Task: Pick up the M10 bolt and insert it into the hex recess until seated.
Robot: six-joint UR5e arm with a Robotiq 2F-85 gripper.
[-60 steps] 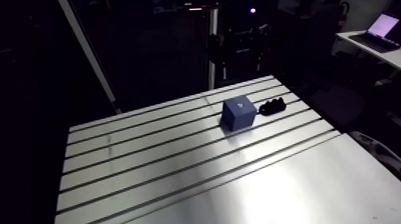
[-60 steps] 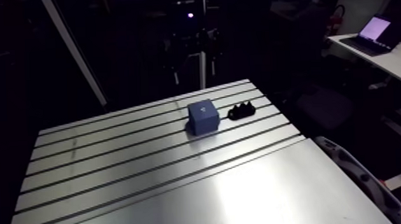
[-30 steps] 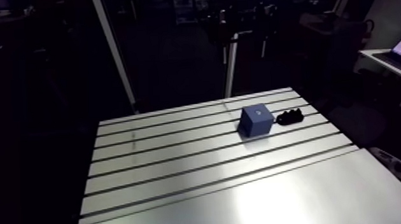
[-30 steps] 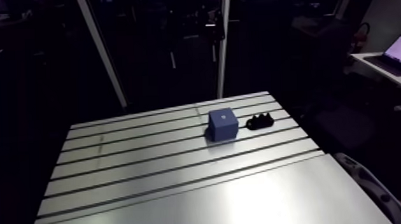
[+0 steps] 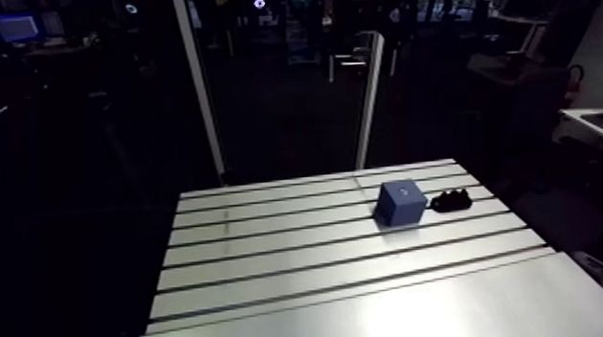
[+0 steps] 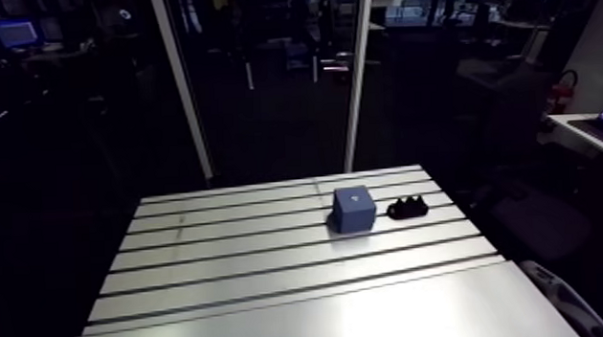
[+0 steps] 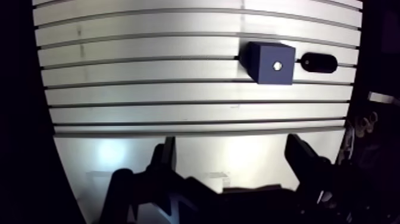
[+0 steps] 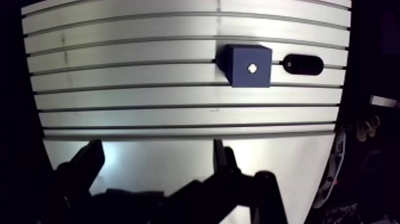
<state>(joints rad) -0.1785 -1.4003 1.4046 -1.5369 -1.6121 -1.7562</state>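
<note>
A blue cube (image 7: 272, 62) sits on the slotted table (image 7: 149, 89), with a small pale recess in the middle of its top face. Right beside it lies a small black lumpy piece (image 7: 319, 62); whether this is the bolt is too dark to tell. The arm view shows the same cube (image 5: 400, 203) and black piece (image 5: 452, 201) near the table's far right corner. My gripper (image 7: 231, 146) is open, nothing between its fingers, well back from the cube above the smooth near part of the table. It does not show in the arm view.
The table's slots run across in front of the gripper. Its edges fall off into darkness on both sides, and the right edge (image 5: 518, 216) lies close behind the black piece. A broad smooth plate (image 5: 416, 315) forms the near part.
The arm view has shifted and pulled back, so the camera moved. The cube and the black piece keep their places on the table.
</note>
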